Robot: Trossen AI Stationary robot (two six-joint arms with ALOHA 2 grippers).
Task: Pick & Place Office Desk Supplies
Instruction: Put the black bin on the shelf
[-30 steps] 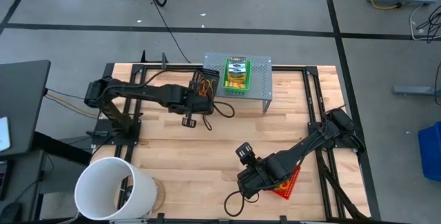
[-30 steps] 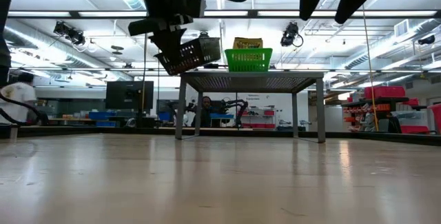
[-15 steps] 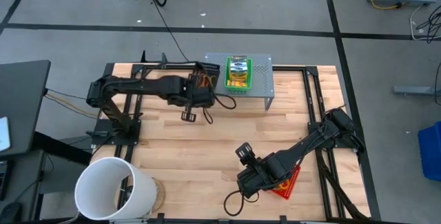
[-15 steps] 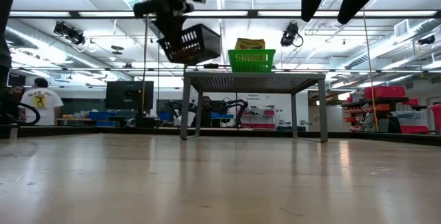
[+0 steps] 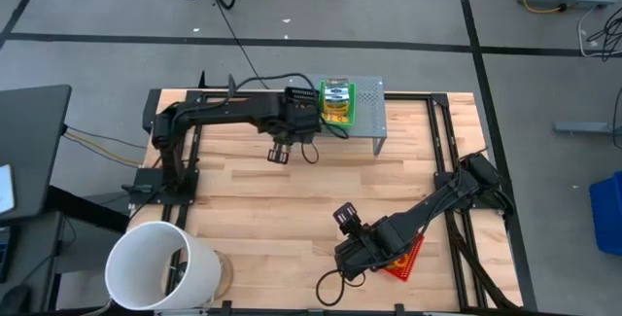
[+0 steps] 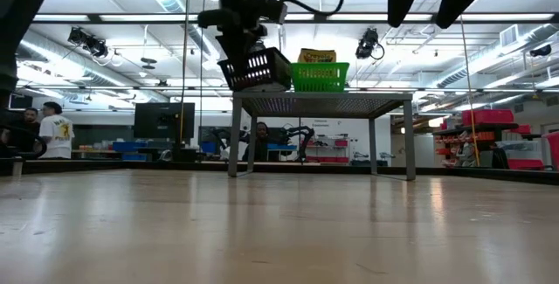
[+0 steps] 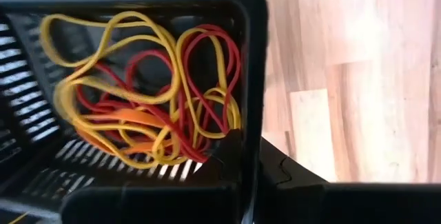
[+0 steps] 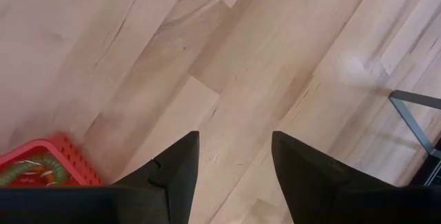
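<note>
- At the near edge of the wooden table [image 5: 253, 209], the right gripper [image 8: 231, 156] is held well above bare boards with its two dark fingers spread and nothing between them.
- Just beside that gripper, a small red mesh tray [image 5: 405, 256] is seen lying on the table, partly hidden under the right arm; some coloured rings are glimpsed inside it in the right wrist view.
- Farther back, the left gripper [image 5: 294, 122] is raised above the table with its fingers pressed together on the rim of a small black mesh tray [image 6: 255, 68], which is carried tilted in the air.
- Inside the black tray, a tangle of yellow, red and orange rubber bands [image 7: 148, 89] is held.
- Farthest back, a grey perforated metal stand [image 5: 374, 112] bears a small green mesh tray [image 6: 318, 77] with yellow-green crayon boxes [image 5: 335, 100] in it.
- The black tray is judged to lie just beside the green one, at the stand's left end; only lowering and levelling appear to be called for, by the left arm.
</note>
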